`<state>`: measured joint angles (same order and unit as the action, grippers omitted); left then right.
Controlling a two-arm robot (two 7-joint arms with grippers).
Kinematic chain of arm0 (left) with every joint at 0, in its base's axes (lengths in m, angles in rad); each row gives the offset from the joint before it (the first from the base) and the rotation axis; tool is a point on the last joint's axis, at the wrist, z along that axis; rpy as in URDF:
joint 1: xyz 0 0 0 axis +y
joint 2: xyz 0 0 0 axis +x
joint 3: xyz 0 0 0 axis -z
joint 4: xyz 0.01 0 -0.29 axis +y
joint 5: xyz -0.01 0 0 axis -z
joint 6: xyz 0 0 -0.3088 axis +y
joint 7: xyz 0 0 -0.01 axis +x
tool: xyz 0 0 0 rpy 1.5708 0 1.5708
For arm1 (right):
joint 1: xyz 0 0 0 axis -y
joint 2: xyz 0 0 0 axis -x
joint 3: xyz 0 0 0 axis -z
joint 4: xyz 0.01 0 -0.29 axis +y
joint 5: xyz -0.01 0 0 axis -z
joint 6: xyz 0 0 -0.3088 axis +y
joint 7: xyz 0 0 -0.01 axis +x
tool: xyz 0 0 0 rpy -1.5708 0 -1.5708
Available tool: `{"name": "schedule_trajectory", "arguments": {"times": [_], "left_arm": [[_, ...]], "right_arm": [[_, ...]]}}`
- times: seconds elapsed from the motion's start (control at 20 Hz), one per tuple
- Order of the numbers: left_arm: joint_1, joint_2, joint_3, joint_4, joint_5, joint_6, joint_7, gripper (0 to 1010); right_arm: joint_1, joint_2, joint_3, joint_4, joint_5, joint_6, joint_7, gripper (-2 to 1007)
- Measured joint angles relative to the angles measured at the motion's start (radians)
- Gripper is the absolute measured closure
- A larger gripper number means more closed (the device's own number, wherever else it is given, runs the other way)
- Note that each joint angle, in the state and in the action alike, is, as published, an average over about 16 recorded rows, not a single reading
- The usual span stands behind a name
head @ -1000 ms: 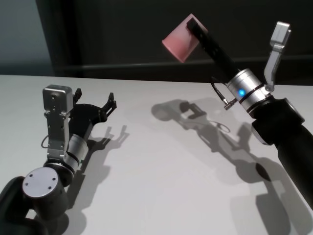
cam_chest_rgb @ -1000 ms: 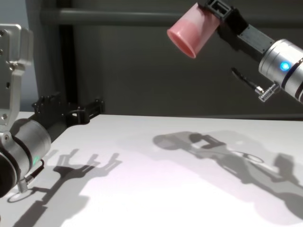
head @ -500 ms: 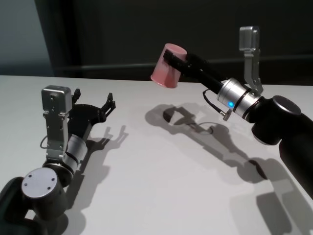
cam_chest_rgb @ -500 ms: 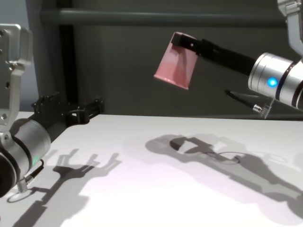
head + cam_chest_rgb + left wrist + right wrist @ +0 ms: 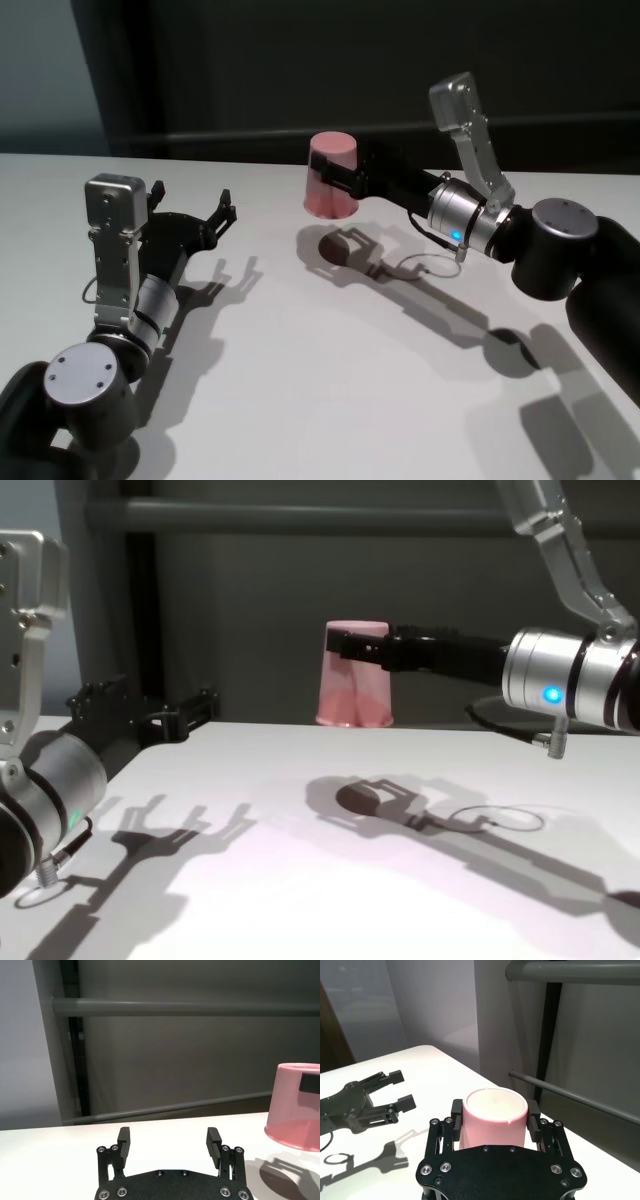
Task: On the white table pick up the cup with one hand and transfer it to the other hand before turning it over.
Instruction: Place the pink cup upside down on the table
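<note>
cup [image 5: 332,187]: smooth pink plastic | white table [image 5: 330,380]: matte, smooth

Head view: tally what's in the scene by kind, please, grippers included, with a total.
Pink cup, upside down, clamped in the right gripper: 1
Grippers, left with open jaws, right: 2
White table: 1
Total: 4

Right arm reaches in from the right, forearm about level, wrist extended toward centre; right gripper [image 5: 340,180] jaws clamped on the sides of the upside-down cup [image 5: 331,175], held clear above the surface. Left arm low on the left, forearm angled forward just over the surface, left gripper [image 5: 218,213] jaws spread wide, holding nothing, well apart from the right one.
</note>
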<state>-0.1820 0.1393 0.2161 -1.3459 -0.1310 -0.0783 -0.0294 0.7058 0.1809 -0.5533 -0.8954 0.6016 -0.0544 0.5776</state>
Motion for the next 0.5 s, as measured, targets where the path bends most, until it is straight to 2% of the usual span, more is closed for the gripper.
{"name": "schedule_trajectory", "arguments": {"times": [0.3,0.5], "left_arm": [[0.0,0.0,0.0,0.0,0.0,0.0,0.0,9],[0.0,0.0,0.0,0.0,0.0,0.0,0.0,9]], "right_arm": [[-0.008,0.011,-0.037,-0.011,-0.09,-0.043,-0.022,266],[-0.019,0.009,-0.044,-0.008,-0.123,-0.082,-0.031,266]]}}
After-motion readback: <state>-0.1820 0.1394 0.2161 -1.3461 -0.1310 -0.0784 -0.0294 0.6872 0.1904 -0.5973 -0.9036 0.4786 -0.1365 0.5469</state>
